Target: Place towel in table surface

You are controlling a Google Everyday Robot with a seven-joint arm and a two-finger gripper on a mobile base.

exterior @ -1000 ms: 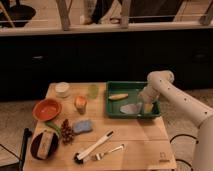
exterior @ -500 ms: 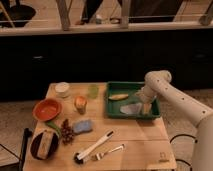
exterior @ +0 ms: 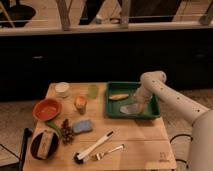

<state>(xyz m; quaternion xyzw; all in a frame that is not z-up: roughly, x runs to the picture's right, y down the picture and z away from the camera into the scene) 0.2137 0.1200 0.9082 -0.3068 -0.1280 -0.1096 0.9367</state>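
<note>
A pale grey towel (exterior: 128, 108) lies crumpled in the front part of the green tray (exterior: 113, 110) at the table's right back. My gripper (exterior: 139, 103) hangs from the white arm (exterior: 165, 90) and is down inside the tray, at the towel's right edge. Whether it touches the towel cannot be made out. The wooden table surface (exterior: 135, 135) lies in front of the tray.
A yellow banana-like item (exterior: 118, 96) lies in the tray. On the table are a white cup (exterior: 62, 89), green cup (exterior: 93, 90), orange cup (exterior: 80, 102), red bowl (exterior: 46, 108), blue sponge (exterior: 82, 126), grapes (exterior: 66, 131), dark bowl (exterior: 44, 144), brush (exterior: 94, 146) and fork (exterior: 107, 152).
The arm's wrist has shifted left and lowered, bringing the gripper further into the tray toward the towel. The towel and other objects have not moved.
</note>
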